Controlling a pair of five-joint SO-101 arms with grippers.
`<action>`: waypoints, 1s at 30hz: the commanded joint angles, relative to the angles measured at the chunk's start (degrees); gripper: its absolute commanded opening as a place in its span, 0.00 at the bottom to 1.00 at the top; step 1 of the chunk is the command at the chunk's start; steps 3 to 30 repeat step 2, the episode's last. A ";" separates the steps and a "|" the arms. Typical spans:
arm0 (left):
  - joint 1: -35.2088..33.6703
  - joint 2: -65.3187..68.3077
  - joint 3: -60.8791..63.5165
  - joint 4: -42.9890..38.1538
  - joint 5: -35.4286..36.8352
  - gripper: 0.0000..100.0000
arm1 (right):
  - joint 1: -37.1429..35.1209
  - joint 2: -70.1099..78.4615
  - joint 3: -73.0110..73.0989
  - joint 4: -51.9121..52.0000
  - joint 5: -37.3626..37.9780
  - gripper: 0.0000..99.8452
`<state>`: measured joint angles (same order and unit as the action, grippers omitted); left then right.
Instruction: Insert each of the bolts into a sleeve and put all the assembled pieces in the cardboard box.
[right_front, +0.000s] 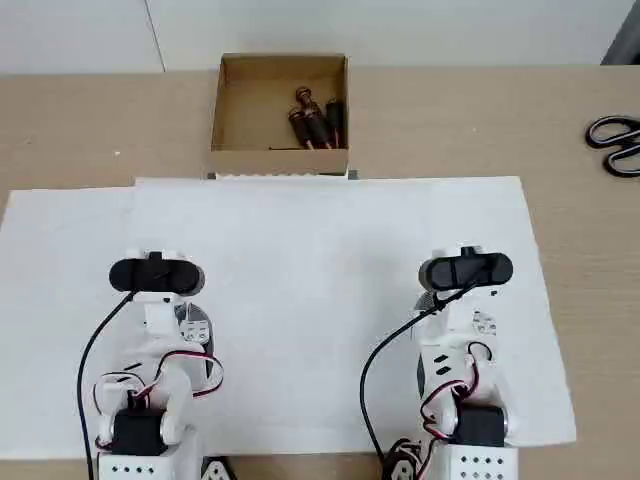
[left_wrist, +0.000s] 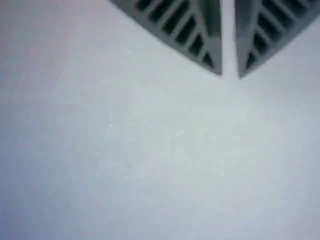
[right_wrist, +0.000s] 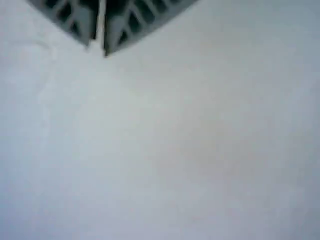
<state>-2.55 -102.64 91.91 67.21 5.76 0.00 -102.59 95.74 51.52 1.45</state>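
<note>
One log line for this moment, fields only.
assembled pieces: in cardboard box | left gripper: shut, empty, over white sheet | right gripper: shut, empty, over white sheet

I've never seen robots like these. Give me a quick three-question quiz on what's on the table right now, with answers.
1. True or false: the assembled pieces lie inside the cardboard box.
2. What lies near the right edge of the table in the high view? A) scissors B) a cup C) a hammer
3. Is the left gripper or the right gripper holding anything?
Key: 1 true. 2 A. 3 No, both are shut on nothing.
</note>
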 joint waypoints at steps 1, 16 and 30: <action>-0.18 -0.62 -0.22 -1.23 0.00 0.01 | 0.22 -0.66 0.79 0.22 0.44 0.00; -0.18 -0.62 -0.22 -1.23 0.00 0.01 | 0.22 -0.66 0.79 0.22 0.44 0.00; -0.18 -0.62 -0.22 -1.23 0.00 0.01 | 0.22 -0.66 0.79 0.22 0.44 0.00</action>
